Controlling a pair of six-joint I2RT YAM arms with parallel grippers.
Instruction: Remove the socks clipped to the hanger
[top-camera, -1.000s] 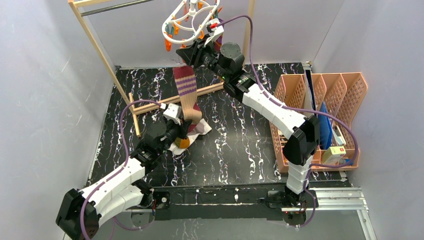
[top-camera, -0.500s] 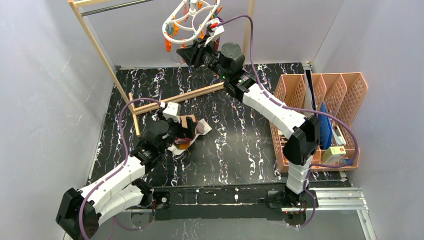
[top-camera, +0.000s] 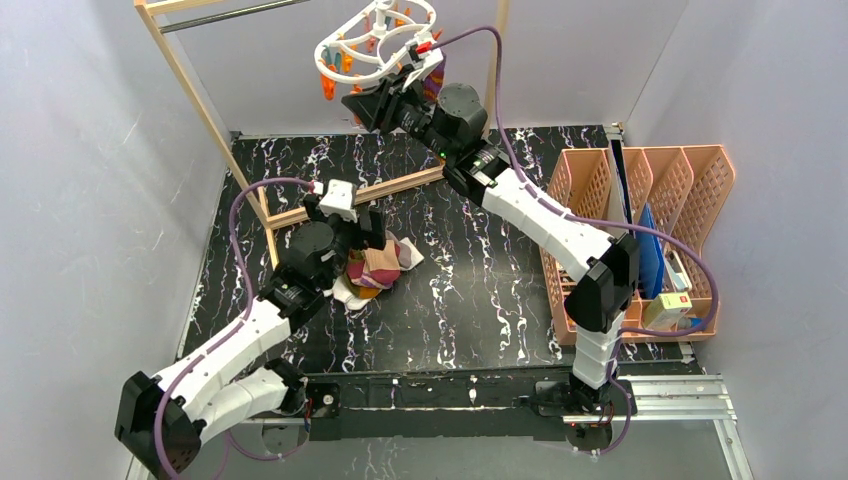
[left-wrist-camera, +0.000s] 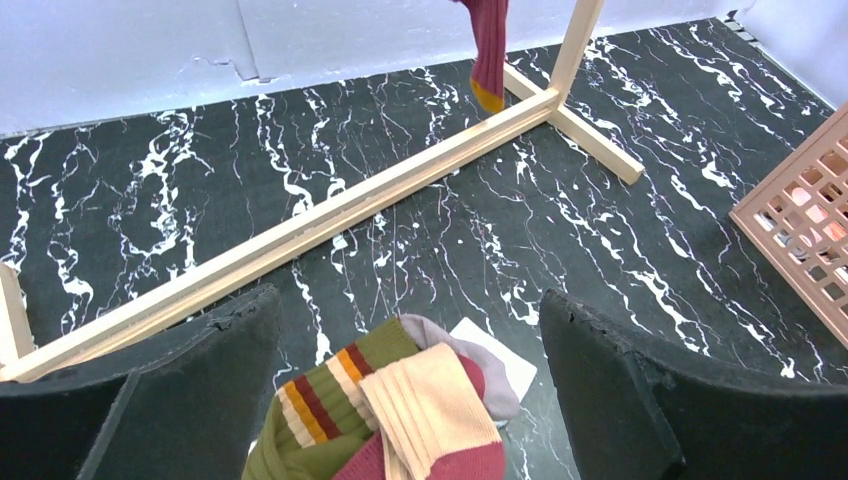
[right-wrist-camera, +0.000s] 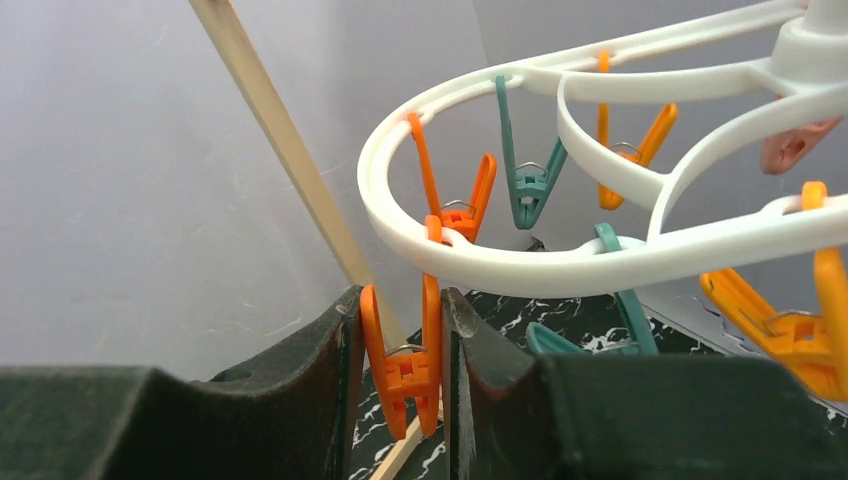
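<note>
Socks (top-camera: 378, 268) in a loose heap just left of the table's middle, striped tan, olive and maroon over a white one, close to the floor rail of the wooden rack (top-camera: 410, 181). One more maroon sock (left-wrist-camera: 488, 40), orange-toed, hanging beside the rack's far post, below the right side of the hanger (top-camera: 345, 50). Hanger high over the table's far edge, tilted, pegs dangling.

Left gripper (top-camera: 365, 232) just above the heap. Stands with jaws spread wide, one pad on each side, touching nothing. Right gripper (right-wrist-camera: 400, 330) up at the hanger's near rim. Pinches an orange peg (right-wrist-camera: 405, 365) between its pads, with the rack's slanting left post just behind.

Wide stretch of black marbled table (top-camera: 480, 290) between the heap and the peach basket (top-camera: 600, 170) along the right edge. Small red-labelled box (top-camera: 672, 303) at the basket's near end; print too small to read.
</note>
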